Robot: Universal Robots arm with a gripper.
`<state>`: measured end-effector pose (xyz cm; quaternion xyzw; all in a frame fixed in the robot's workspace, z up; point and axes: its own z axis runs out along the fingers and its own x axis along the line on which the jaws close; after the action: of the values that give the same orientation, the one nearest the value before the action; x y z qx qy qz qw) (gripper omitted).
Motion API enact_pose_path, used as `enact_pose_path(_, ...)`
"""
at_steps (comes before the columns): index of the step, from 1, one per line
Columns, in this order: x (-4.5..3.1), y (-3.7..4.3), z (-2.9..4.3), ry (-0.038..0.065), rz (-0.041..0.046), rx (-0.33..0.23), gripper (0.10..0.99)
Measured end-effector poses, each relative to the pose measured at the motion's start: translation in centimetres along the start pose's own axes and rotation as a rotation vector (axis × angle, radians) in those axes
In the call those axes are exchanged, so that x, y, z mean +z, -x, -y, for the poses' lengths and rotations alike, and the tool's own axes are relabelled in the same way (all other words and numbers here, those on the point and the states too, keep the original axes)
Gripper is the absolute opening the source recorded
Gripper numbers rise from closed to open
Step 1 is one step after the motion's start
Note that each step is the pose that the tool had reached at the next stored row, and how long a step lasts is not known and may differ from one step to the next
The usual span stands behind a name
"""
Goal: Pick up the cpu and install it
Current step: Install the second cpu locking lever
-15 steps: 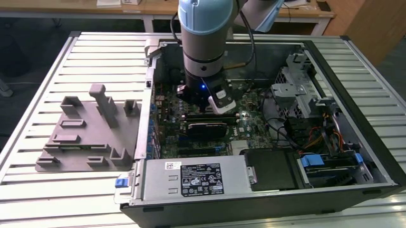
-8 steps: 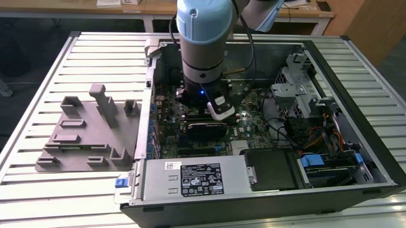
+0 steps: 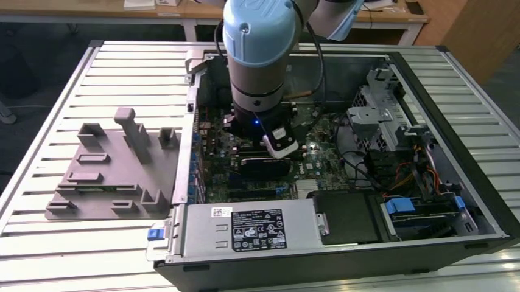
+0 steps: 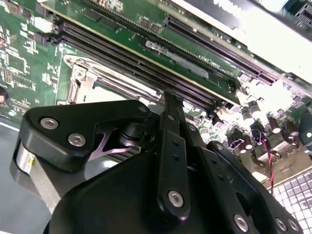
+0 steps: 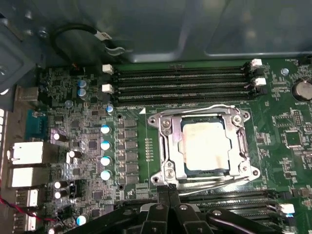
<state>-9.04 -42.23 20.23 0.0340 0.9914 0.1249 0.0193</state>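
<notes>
The counter is a pale surface of long ridged slats running across the exterior view from left to right. Two things lie directly on it. Toward the exterior view's left rests a grey plastic fixture plate, flat on the slats, with several upright blocks and one taller post rising from it. Just beside it, toward the exterior view's right, sits an open computer case, lying on its side with its interior facing up; its near wall reaches the counter's near edge. Bare slats show at the far left and along the far right of the case.
</notes>
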Motion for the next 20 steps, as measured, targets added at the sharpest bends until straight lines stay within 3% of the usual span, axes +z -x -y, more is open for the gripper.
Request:
enact_pose_path(12,0.64,-0.75,0.19,0.037,-0.0027,0.000,0.106)
enact_pose_path(20,0.97,-0.80,-0.14,0.044,-0.0034,-0.001,0.106)
